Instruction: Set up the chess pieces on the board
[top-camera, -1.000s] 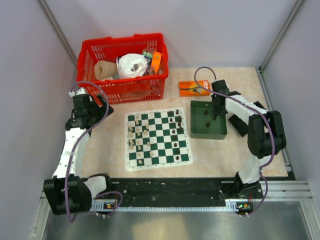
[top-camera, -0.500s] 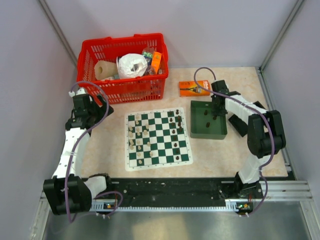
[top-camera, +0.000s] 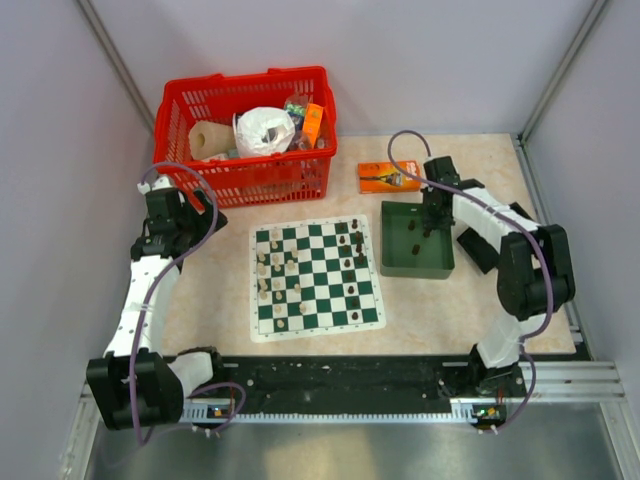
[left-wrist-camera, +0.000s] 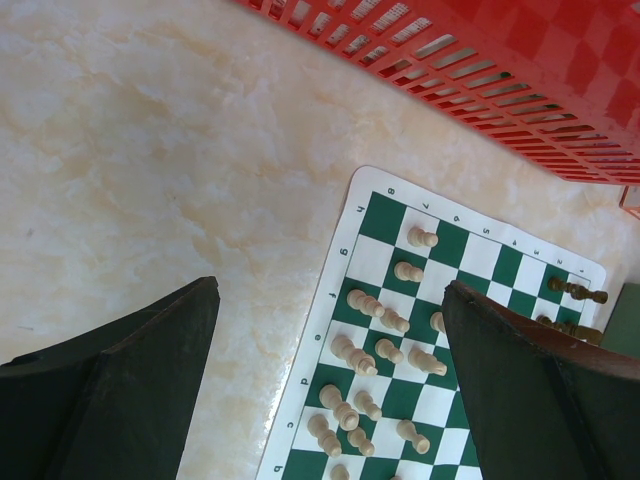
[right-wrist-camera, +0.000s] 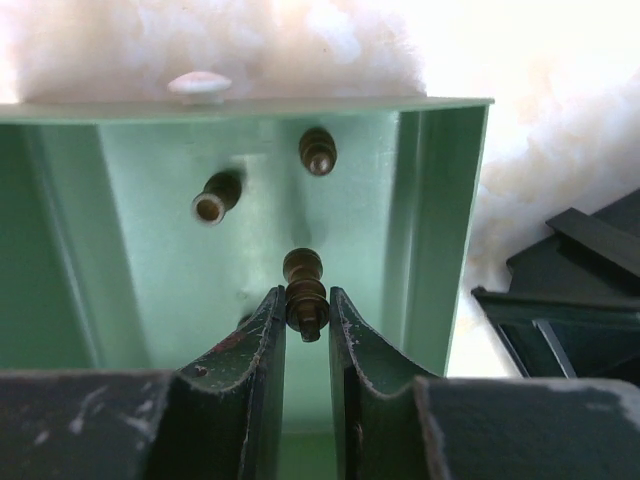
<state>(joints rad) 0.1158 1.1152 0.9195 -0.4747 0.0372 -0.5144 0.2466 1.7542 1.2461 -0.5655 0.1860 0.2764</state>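
Note:
The green and white board (top-camera: 316, 279) lies mid-table, with cream pieces (top-camera: 268, 268) along its left side and dark pieces (top-camera: 353, 262) on its right. The left wrist view shows the cream pieces (left-wrist-camera: 385, 335) standing on the board (left-wrist-camera: 440, 300). My right gripper (top-camera: 431, 222) is inside the dark green tray (top-camera: 416, 262), shut on a dark brown chess piece (right-wrist-camera: 305, 293) between its fingertips. Two more dark pieces (right-wrist-camera: 217, 196) lie on the tray floor beyond it. My left gripper (top-camera: 178, 222) hangs open and empty left of the board.
A red basket (top-camera: 245, 135) with a paper roll and packets stands behind the board. An orange box (top-camera: 388, 177) lies behind the tray. A black object (top-camera: 480, 245) lies right of the tray. Grey walls close in on both sides.
My right gripper has shifted slightly inside the tray. The left arm and the pieces on the board have not moved.

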